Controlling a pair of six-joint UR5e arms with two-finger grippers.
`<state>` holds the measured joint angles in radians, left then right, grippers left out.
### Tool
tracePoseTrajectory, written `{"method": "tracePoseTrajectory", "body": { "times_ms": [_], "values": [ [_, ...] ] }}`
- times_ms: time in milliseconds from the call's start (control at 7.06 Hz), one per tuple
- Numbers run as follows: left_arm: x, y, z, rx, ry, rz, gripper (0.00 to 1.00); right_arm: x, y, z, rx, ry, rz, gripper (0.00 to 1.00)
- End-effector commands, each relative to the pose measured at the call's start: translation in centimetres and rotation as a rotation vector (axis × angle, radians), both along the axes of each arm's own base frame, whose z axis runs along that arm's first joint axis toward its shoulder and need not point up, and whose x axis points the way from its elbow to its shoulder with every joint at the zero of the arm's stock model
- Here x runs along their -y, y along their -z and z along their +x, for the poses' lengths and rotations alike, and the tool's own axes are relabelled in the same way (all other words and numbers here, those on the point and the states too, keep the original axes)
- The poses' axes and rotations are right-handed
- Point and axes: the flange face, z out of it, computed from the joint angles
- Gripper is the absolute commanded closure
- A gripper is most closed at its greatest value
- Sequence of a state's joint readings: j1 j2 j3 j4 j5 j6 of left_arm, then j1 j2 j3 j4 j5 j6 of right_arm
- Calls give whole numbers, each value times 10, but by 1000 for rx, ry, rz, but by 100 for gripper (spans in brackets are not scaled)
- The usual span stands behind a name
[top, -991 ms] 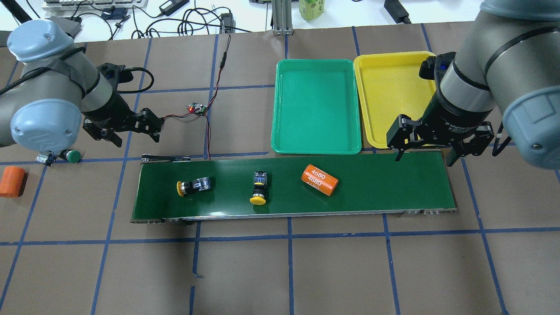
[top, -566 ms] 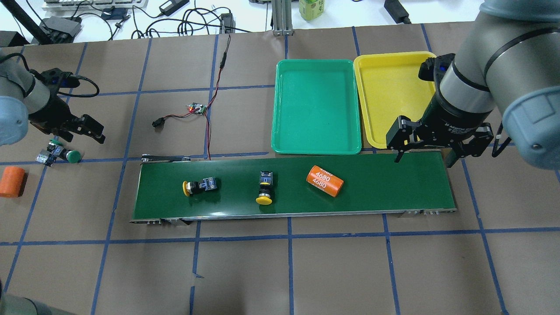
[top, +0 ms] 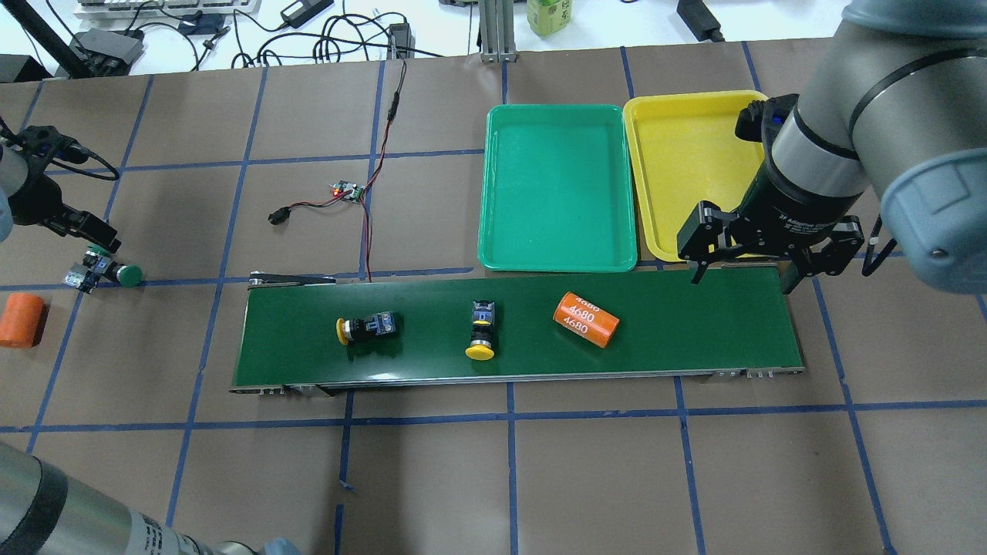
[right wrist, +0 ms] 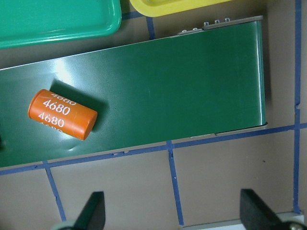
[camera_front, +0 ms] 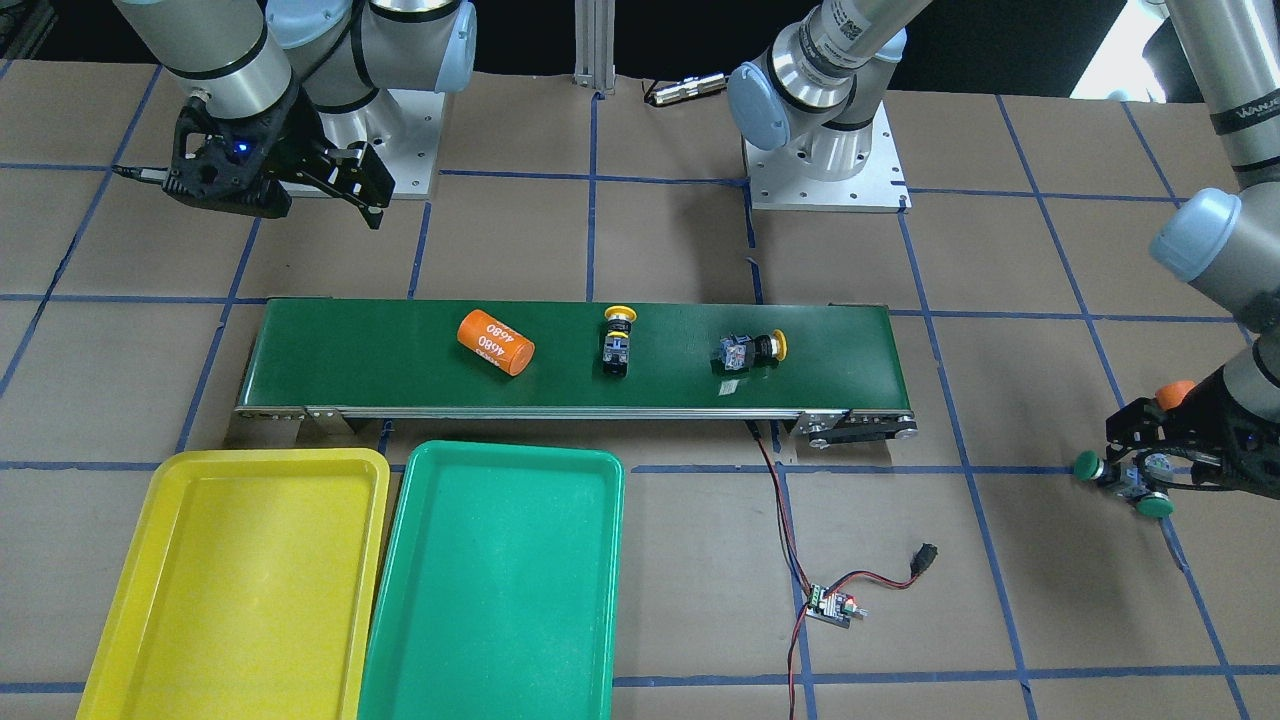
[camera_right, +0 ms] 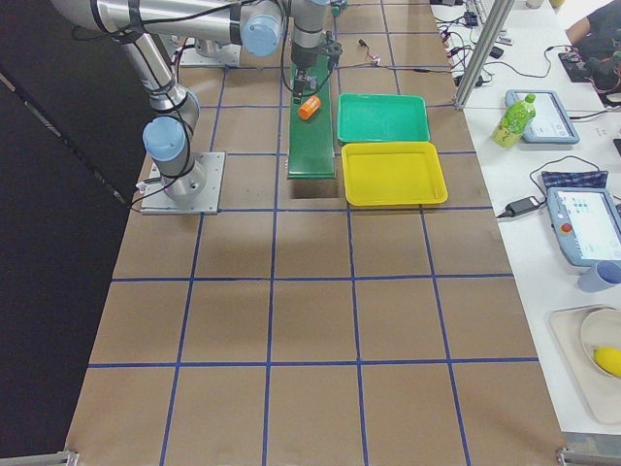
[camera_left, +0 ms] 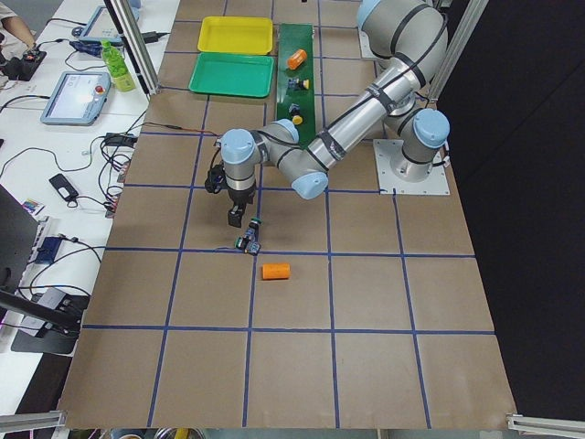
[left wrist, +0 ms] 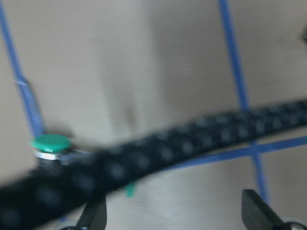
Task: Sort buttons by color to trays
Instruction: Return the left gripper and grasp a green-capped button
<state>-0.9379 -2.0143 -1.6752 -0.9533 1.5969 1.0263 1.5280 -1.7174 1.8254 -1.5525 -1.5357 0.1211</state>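
Two yellow-capped buttons [top: 368,327] [top: 481,333] lie on their sides on the dark-green belt [top: 694,324]. Two green-capped buttons [top: 127,274] [camera_front: 1085,465] lie together on the paper at the table's far left. My left gripper [top: 89,235] hangs just beyond them; the left wrist view shows its fingers [left wrist: 256,215] wide apart and empty, with one green cap [left wrist: 50,143] below a blurred cable. My right gripper [top: 744,274] stands open and empty over the belt's right end. The green tray [top: 559,189] and yellow tray [top: 686,169] lie side by side behind the belt, both holding nothing.
An orange cylinder marked 4680 [top: 586,318] rides the belt right of the yellow buttons. A second orange cylinder [top: 21,320] lies at the far left edge. A small circuit board with red and black wires [top: 347,190] sits behind the belt's left end.
My left arm has swung left, from near the belt's left end out to the green buttons. The yellow buttons and the orange cylinder have drifted right along the belt. The right gripper has barely moved.
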Motion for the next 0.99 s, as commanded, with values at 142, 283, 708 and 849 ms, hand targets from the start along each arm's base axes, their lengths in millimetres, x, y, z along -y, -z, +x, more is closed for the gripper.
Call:
{"method": "tracePoseTrajectory", "body": {
  "times_ms": [142, 283, 708, 849],
  "values": [
    [-24, 23, 2, -23, 393, 71, 0, 2, 0, 0, -2, 5, -6, 0],
    [-36, 36, -7, -43, 572, 94, 0, 9, 3, 0, -1, 3, -25, 0],
    [-25, 39, 1, 20, 897, 59, 0, 15, 8, -2, -6, -6, -26, 0],
    [-26, 40, 0, 24, 939, 62, 0, 21, 6, -3, -11, -7, -70, 0]
  ]
}}
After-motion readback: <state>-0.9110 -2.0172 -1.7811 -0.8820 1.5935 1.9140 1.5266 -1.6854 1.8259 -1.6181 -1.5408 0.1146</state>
